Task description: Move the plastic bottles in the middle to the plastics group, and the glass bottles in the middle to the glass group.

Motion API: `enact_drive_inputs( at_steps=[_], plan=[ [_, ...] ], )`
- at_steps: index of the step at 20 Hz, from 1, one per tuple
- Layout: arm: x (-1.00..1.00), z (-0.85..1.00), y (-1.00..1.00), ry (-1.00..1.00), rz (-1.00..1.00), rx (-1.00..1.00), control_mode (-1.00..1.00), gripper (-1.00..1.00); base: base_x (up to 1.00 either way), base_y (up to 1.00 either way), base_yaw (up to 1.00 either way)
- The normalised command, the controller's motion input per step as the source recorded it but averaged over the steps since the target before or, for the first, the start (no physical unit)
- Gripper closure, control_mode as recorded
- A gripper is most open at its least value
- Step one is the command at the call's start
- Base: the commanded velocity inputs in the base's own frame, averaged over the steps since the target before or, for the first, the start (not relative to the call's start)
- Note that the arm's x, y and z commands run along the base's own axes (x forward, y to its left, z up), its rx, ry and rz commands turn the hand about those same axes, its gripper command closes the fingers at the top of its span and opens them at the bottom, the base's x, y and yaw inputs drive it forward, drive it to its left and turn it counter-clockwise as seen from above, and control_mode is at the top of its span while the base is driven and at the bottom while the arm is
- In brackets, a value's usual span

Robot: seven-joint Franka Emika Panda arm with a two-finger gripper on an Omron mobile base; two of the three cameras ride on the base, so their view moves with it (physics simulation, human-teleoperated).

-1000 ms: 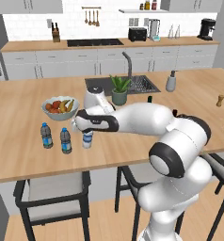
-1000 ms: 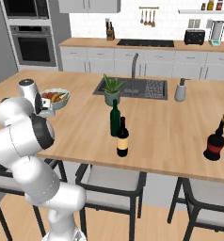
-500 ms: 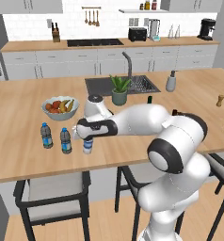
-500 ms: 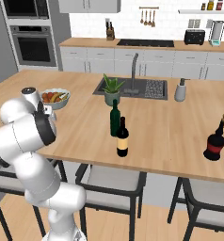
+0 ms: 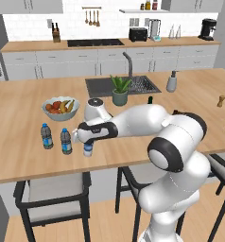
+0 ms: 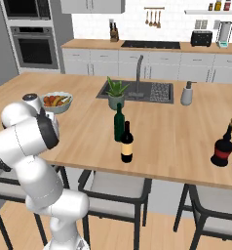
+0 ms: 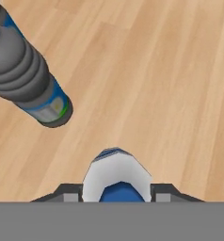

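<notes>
My gripper point(image 5: 88, 143) is shut on the pale blue-capped plastic bottle point(image 5: 88, 151), which stands upright low over the counter's front left part. Just left of it stand the two greyish blue-capped bottles of the plastics group point(image 5: 65, 141) point(image 5: 47, 136). In the hand view the held bottle point(image 7: 116, 174) sits between my fingertips point(image 7: 71, 190), with one grey bottle point(image 7: 31, 82) to the upper left. The green wine bottle point(image 6: 119, 122) and the brown yellow-labelled bottle point(image 6: 126, 144) stand mid-counter. The reddish-brown glass bottle point(image 6: 222, 146) is at the far right.
A fruit bowl point(image 5: 61, 108) sits behind the plastics group. A potted plant point(image 5: 119, 92) and the sink point(image 5: 140, 85) lie mid-counter, with a soap dispenser point(image 5: 171, 81) beside them. Wooden shakers point(image 5: 221, 100) stand far right. Stools are tucked under the counter's front edge.
The gripper has come down toward the counter with the pale bottle, beside the two grey bottles. The other bottles have not moved.
</notes>
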Motion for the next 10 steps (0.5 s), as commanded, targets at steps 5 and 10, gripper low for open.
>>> enact_drive_inputs(
  at_steps=[5, 10],
  plan=[
    [0.00, 0.01, 0.12, -0.02, 0.00, 0.00, -1.00, 1.00, 0.00, 0.00, 0.00],
    [0.00, 0.00, 0.09, -0.01, 0.00, 0.00, -1.00, 1.00, 0.00, 0.00, 0.00]
  ],
)
